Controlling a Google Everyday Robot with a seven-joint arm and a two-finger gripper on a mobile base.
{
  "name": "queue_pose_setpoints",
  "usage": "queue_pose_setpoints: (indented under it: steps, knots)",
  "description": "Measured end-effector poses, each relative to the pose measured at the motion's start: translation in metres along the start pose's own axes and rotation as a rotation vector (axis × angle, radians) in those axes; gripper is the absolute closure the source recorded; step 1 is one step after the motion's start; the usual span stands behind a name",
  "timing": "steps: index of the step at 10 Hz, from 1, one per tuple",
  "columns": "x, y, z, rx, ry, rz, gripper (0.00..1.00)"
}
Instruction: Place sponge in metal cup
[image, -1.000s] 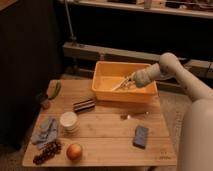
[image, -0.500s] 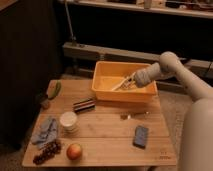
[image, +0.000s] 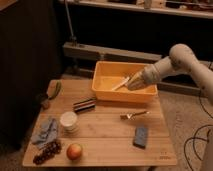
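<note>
The sponge (image: 140, 136), a small blue-grey block, lies flat on the wooden table (image: 107, 140) at the front right. The metal cup (image: 44, 102) is a small dark round thing at the table's far left edge. My gripper (image: 120, 85) reaches in from the right on a pale arm and hangs over the inside of the yellow bin (image: 102, 92), well behind the sponge and far to the right of the cup. It is shut, and I see nothing held in it.
A white cup (image: 69, 121) stands left of centre, with a light blue cloth (image: 46, 131), dark grapes (image: 46, 151) and an apple (image: 74, 151) near the front left. A dark bar (image: 84, 105) and a gold utensil (image: 134, 115) lie mid-table. A green item (image: 56, 90) sits by the metal cup.
</note>
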Motion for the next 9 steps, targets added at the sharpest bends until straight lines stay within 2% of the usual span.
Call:
queue_pose_setpoints:
  steps: [2, 3, 4, 6, 7, 9]
  knots:
    - [0.030, -0.023, -0.015, 0.047, -0.001, -0.065, 0.97]
    - [0.046, -0.039, -0.025, 0.077, -0.028, -0.098, 0.97]
    - [0.058, -0.051, -0.039, 0.080, -0.078, -0.115, 0.97]
    - [0.074, -0.081, -0.072, 0.063, -0.172, -0.142, 0.97]
    - [0.080, -0.090, -0.082, 0.058, -0.202, -0.155, 0.97]
    - [0.081, -0.092, -0.085, 0.056, -0.210, -0.159, 0.97]
